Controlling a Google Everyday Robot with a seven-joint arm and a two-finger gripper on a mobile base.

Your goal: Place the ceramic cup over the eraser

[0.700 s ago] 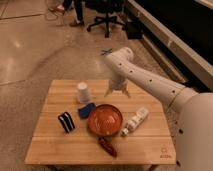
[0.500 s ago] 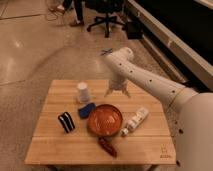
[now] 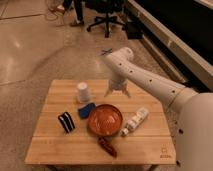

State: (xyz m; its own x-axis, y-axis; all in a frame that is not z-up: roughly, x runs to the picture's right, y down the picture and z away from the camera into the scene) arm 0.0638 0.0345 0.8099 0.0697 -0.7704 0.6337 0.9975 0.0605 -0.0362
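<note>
Gripper hangs over the wooden table's rear edge, fingers spread, empty. Small white tapered ceramic cup stands just left of it. Black white-striped eraser lies nearer the front-left.

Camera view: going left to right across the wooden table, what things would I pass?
Eraser → ceramic cup → orange bowl → white bottle. The gripper hangs over the far side of the table, behind the bowl and to the right of the cup.
</note>
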